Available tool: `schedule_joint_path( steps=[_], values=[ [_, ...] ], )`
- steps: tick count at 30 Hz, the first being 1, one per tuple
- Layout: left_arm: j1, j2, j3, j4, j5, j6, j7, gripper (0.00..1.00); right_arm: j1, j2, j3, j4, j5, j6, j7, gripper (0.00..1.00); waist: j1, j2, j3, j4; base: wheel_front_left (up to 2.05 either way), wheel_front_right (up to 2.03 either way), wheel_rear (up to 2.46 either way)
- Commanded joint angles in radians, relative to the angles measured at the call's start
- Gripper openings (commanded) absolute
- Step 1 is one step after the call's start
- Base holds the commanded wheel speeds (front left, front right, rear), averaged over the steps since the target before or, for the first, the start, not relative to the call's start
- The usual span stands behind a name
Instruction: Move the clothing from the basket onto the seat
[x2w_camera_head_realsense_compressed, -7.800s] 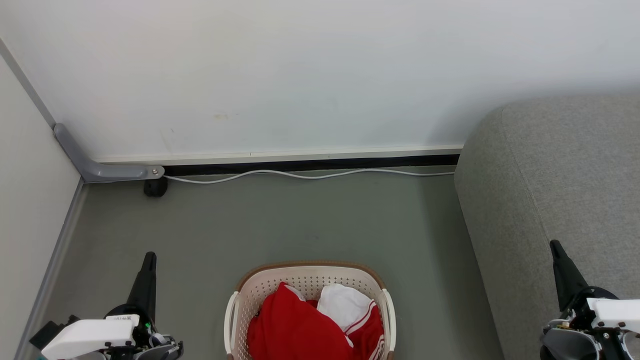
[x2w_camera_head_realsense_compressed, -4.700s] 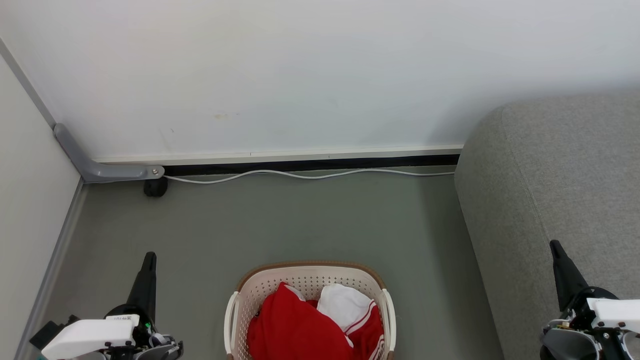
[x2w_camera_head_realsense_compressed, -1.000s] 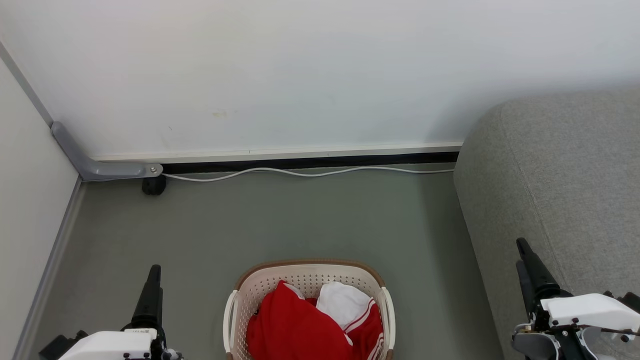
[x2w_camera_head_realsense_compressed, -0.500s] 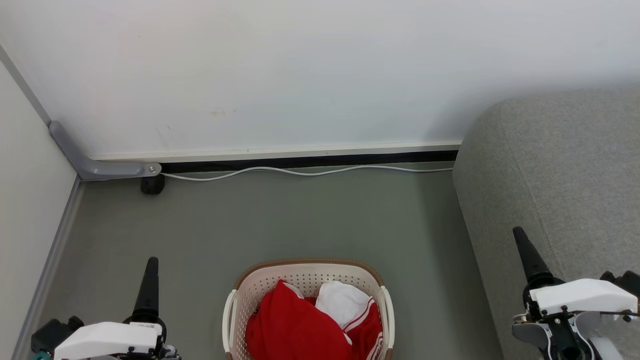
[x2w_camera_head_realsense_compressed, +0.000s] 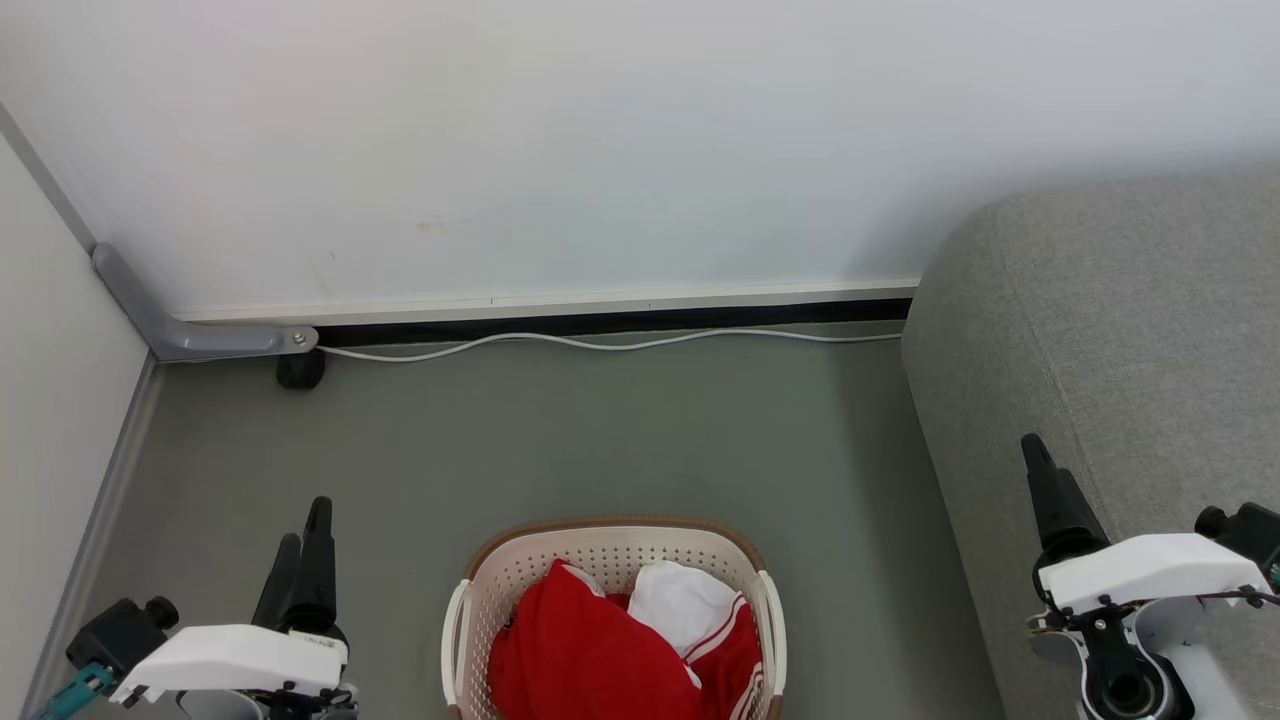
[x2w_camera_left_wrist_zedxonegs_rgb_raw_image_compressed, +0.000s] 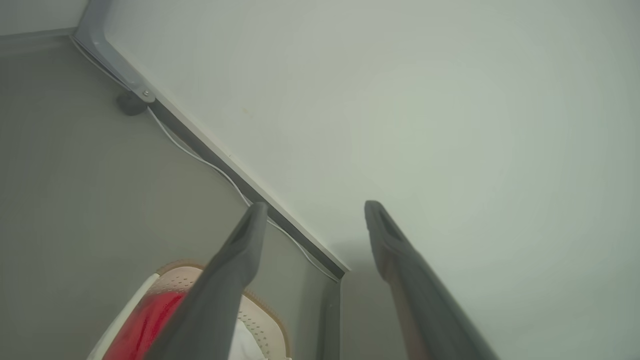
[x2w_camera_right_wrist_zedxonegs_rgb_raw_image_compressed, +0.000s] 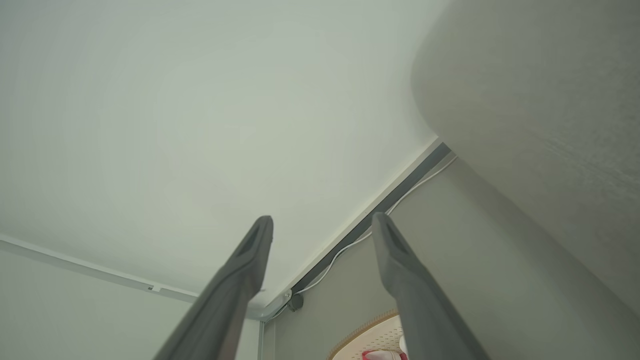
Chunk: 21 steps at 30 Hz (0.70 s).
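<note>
Head view: open floor (x2w_camera_head_realsense_compressed: 850, 470) lies between basket (x2w_camera_head_realsense_compressed: 610, 526) and seat (x2w_camera_head_realsense_compressed: 1150, 340).

A pale wall (x2w_camera_head_realsense_compressed: 600, 130) meets a grey-green floor (x2w_camera_head_realsense_compressed: 600, 440). Along the wall's foot runs a dark strip (x2w_camera_head_realsense_compressed: 620, 323), with 1 white cable (x2w_camera_head_realsense_compressed: 600, 344) lying wavy just in front of it. Near the left corner, a grey angled bracket (x2w_camera_head_realsense_compressed: 190, 338) ends just above a small black round part (x2w_camera_head_realsense_compressed: 299, 370).

One basket (x2w_camera_head_realsense_compressed: 600, 556), one sofa (x2w_camera_head_realsense_compressed: 1130, 340), perhaps two garments (x2w_camera_head_realsense_compressed: 590, 650).
</note>
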<state>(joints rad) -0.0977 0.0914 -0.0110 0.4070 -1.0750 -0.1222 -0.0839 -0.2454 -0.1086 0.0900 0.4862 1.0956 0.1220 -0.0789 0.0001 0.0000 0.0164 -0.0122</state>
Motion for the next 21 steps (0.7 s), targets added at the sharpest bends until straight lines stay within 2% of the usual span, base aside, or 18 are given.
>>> schedule_joint_path(
  steps=[1, 21],
  values=[
    [-0.064, 0.023, 0.018, -0.017, 0.043, -0.005, -0.012, 1.0, -0.055, -0.017, 0.015, -0.014, -0.035, 0.005, -0.017, 1.0, -0.0001, 0.0, 0.0, -0.001, 0.0, 0.0, 0.0],
    [-0.095, 0.043, 0.028, 0.019, 0.362, -0.006, -0.068, 1.0, -0.116, -0.041, 0.06, 0.05, -0.317, 0.006, -0.073, 1.0, -0.0001, 0.0, -0.004, -0.01, 0.0, 0.0, 0.0]
  ],
)
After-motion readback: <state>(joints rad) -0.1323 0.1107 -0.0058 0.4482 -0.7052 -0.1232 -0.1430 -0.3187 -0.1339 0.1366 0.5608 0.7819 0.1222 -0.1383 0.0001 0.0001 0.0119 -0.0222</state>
